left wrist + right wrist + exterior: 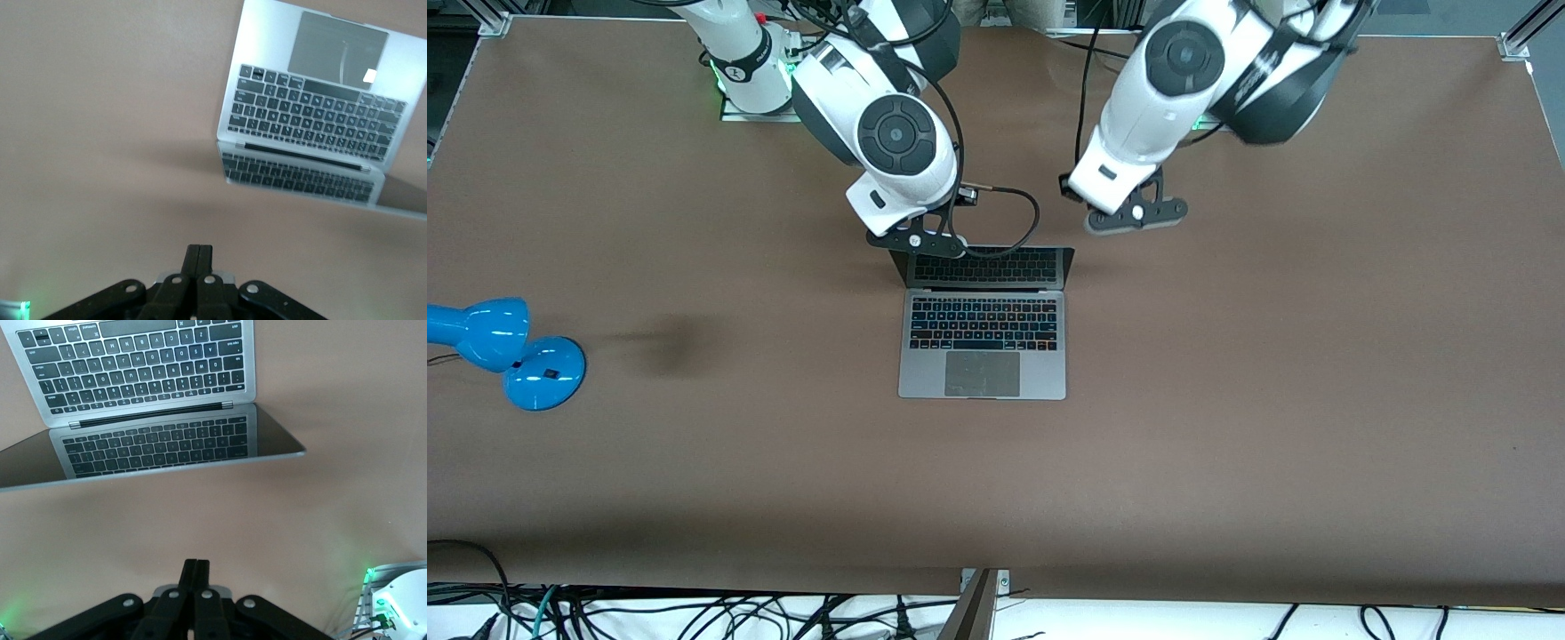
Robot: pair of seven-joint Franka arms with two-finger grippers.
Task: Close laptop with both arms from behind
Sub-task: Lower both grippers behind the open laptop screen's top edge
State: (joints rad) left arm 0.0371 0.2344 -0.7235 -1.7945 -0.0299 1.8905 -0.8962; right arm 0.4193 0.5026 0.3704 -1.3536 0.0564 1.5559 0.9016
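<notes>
The silver-grey laptop (983,342) lies open in the middle of the brown table (1227,400), with its dark screen (989,267) standing up and mirroring the black keys. My right gripper (916,240) is shut and empty. It hangs over the bare table between its base and the lid, close to the lid's corner at the right arm's end. The right wrist view shows its fingertips (195,572) apart from the laptop (147,367). My left gripper (1136,215) is shut and empty over bare table off the lid's other corner. The left wrist view shows its fingertips (199,257) apart from the laptop (320,113).
A blue desk lamp (507,351) lies on the table at the right arm's end. A black cable (1018,222) loops from the right arm over the lid's top edge. The right arm's green-lit base (393,600) stands at the table's edge. Loose cables (694,613) hang below the edge nearest the front camera.
</notes>
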